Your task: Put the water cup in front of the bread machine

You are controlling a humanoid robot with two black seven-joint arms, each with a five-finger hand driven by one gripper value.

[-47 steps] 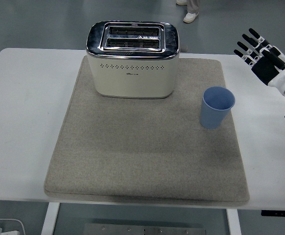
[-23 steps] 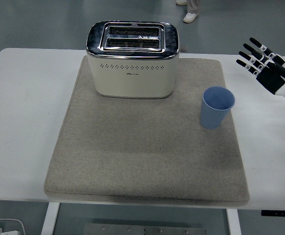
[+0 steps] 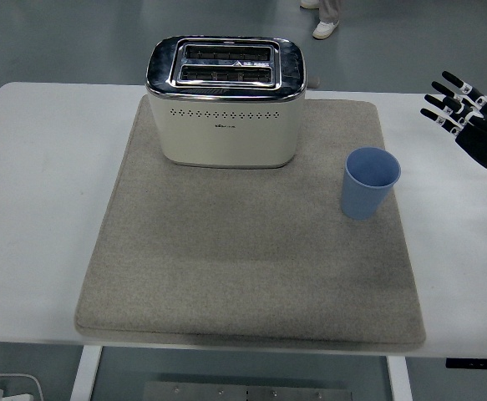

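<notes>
A blue water cup (image 3: 369,183) stands upright on the right part of the grey mat (image 3: 251,259), to the right of and nearer than the bread machine. The cream bread machine (image 3: 225,102), with a chrome top and two slots, sits at the mat's back middle. My right hand (image 3: 470,117) hovers at the picture's right edge, over the white table, well right of the cup. Its fingers (image 3: 443,102) are spread and hold nothing. The left arm does not show.
The white table (image 3: 43,192) shows bare on both sides of the mat. A person's shoe (image 3: 325,29) shows on the floor at the top. The mat in front of the bread machine carries nothing.
My right hand has drawn back to the right, toward the picture's edge, away from the cup. The cup and bread machine have not moved.
</notes>
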